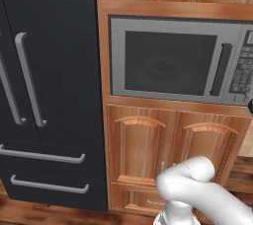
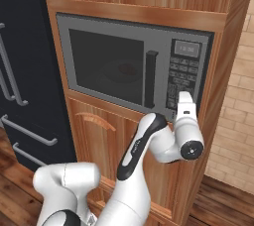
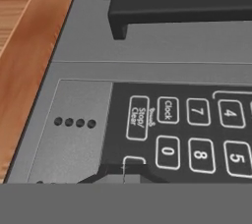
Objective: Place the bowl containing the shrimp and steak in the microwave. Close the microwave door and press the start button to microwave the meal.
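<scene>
A white robot arm reaches for the keypad (image 2: 181, 79) of a built-in microwave (image 1: 178, 61) set in wooden cabinetry, its hand (image 2: 184, 97) pressed close against the lower rows of buttons, at about 5 o'clock on the appliance's face. The microwave door (image 2: 111, 69) is shut, its dark bar handle (image 2: 150, 79) standing upright just left of the keypad. Behind the dark glass the bowl (image 1: 160, 71) sits faintly visible near the centre of the cavity, with a reddish patch, likely the steak (image 1: 162, 66), showing in it; the shrimp is too dim to pick out. From the hand's own camera the buttons fill the foreground: Stop/Clear (image 3: 138, 117), Clock (image 3: 169, 110) and digits beyond, with one button at 6 o'clock half hidden under the dark fingertips. Whether the fingers are spread or pressed together cannot be told from these pictures. By the look of things, loading the meal and closing the door are done; what remains is the start press, which appears to be at hand or under way, though contact with the correct button cannot be confirmed. A dark refrigerator (image 1: 49, 86) stands at the microwave's 9 o'clock.
</scene>
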